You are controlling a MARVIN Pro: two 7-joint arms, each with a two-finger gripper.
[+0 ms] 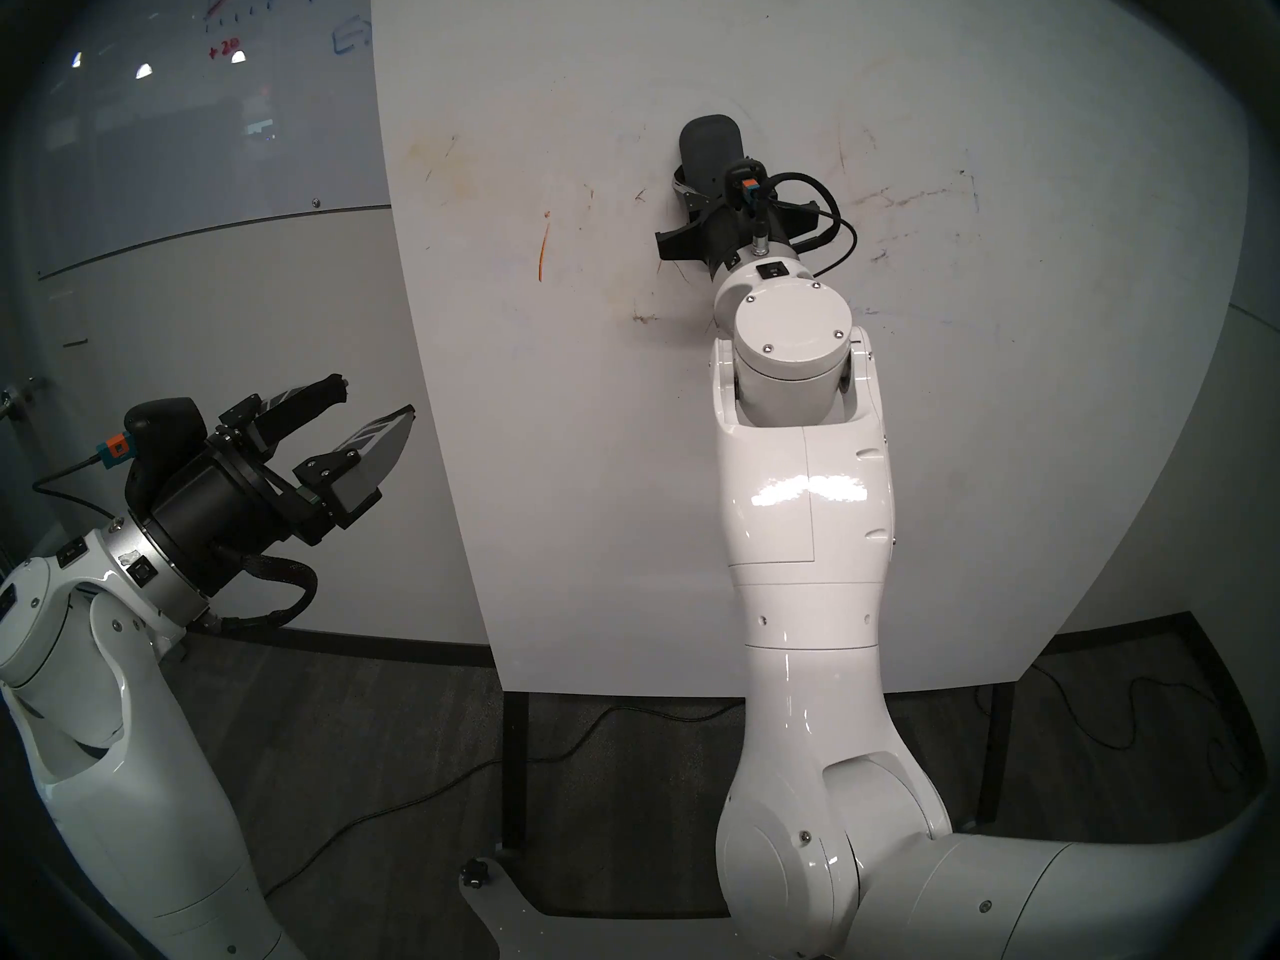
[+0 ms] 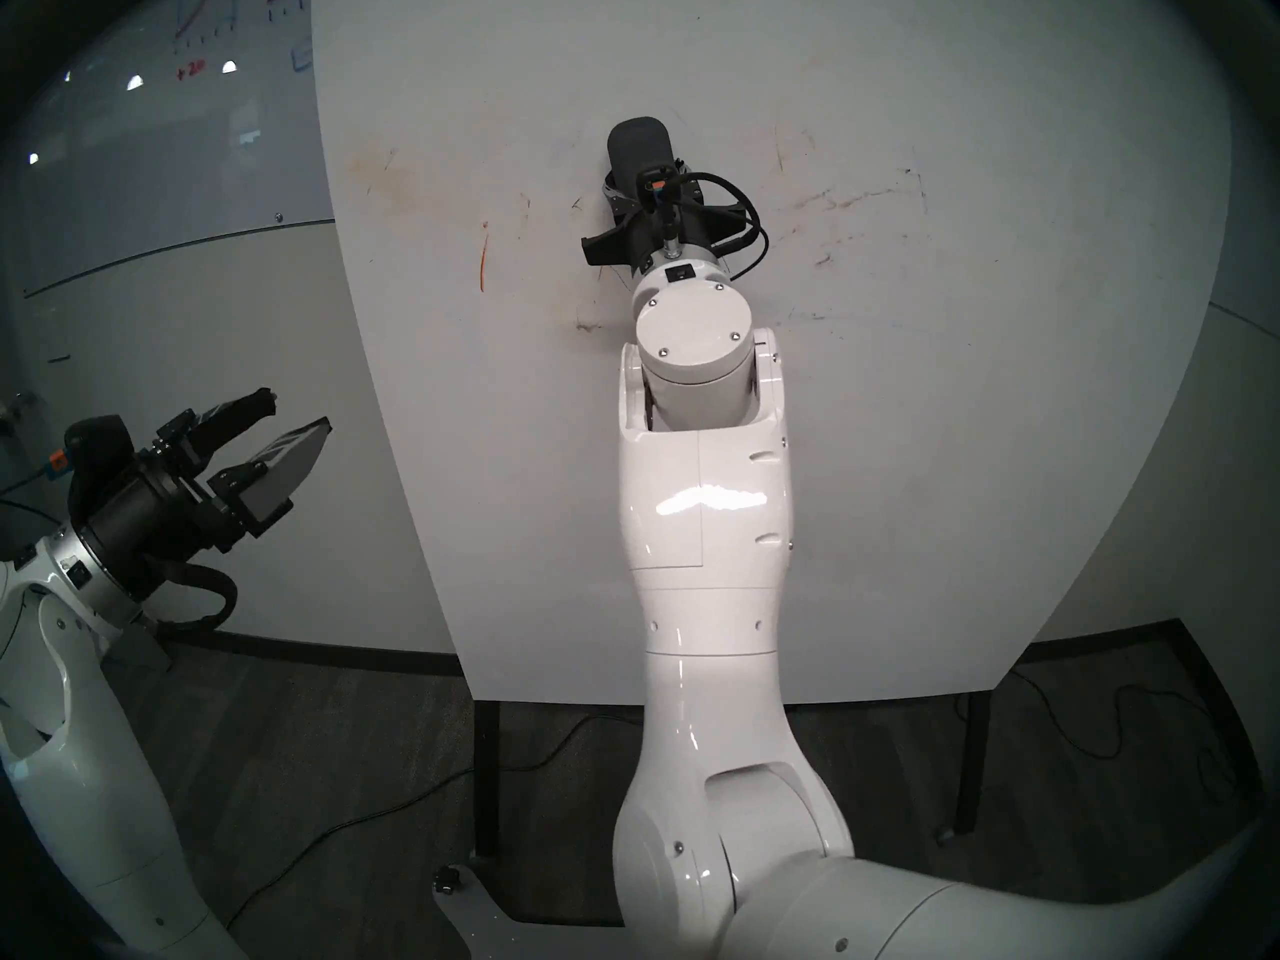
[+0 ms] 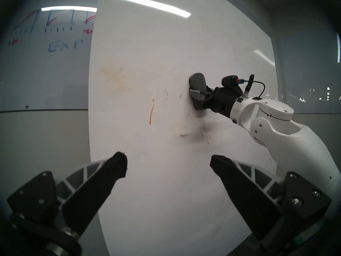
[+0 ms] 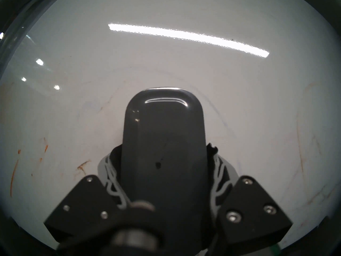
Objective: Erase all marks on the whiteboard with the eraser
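Note:
The whiteboard (image 1: pixel 1004 453) stands upright in front of me. One thin orange stroke of the marks (image 1: pixel 542 252) (image 3: pixel 151 113) is left on it, left of the eraser, with small orange flecks near it in the right wrist view. My right gripper (image 1: pixel 699 193) (image 4: pixel 163 152) is shut on the dark grey eraser (image 1: pixel 710 148) (image 4: pixel 164 130), which is pressed flat against the board and points up. My left gripper (image 1: pixel 374 397) (image 3: pixel 168 158) hangs open and empty off the board's left edge, lower down.
Faint grey-brown scratches (image 1: pixel 641 318) and smudges dot the board around the eraser. A glass wall board with red and blue graphs (image 1: pixel 228 30) is behind on the left. Black legs (image 1: pixel 514 771) and floor cables (image 1: pixel 596 737) are below the whiteboard.

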